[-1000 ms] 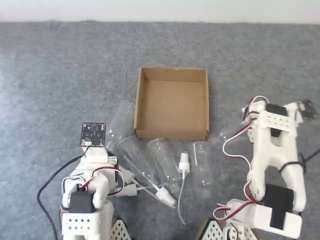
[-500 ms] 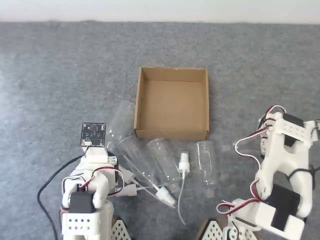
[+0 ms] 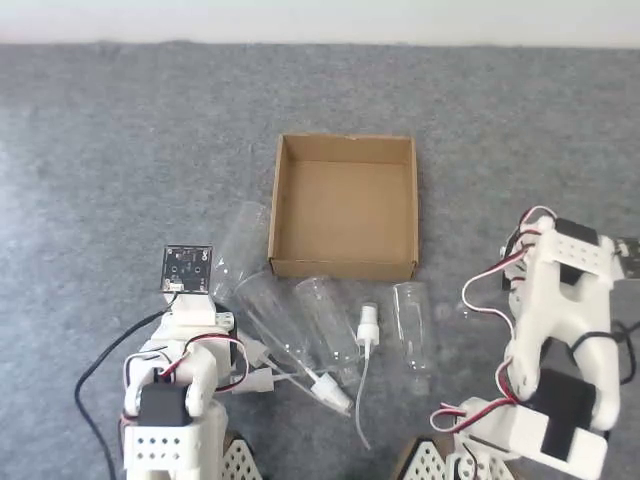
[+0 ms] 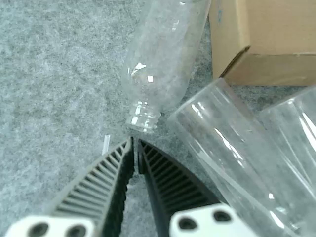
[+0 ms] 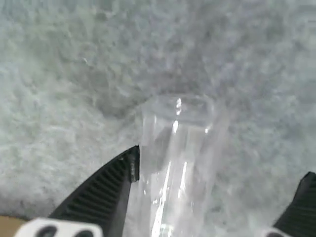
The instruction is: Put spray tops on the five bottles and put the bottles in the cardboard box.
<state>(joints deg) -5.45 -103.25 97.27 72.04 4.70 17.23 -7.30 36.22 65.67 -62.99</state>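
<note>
clear bottle (image 5: 177,148) lies within the spread right end effector (image 5: 219,167), perhaps touching it.

Bright, even light; soft shadows

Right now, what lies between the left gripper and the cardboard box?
In the left wrist view, an uncapped clear bottle lies there, its open neck pointing at the left gripper.

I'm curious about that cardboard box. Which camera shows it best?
The high view: the cardboard box shows whole from above, four walls and floor. The left wrist view catches one outer corner beside a capless bottle. The right wrist view faces a different bottle on the carpet.
</note>
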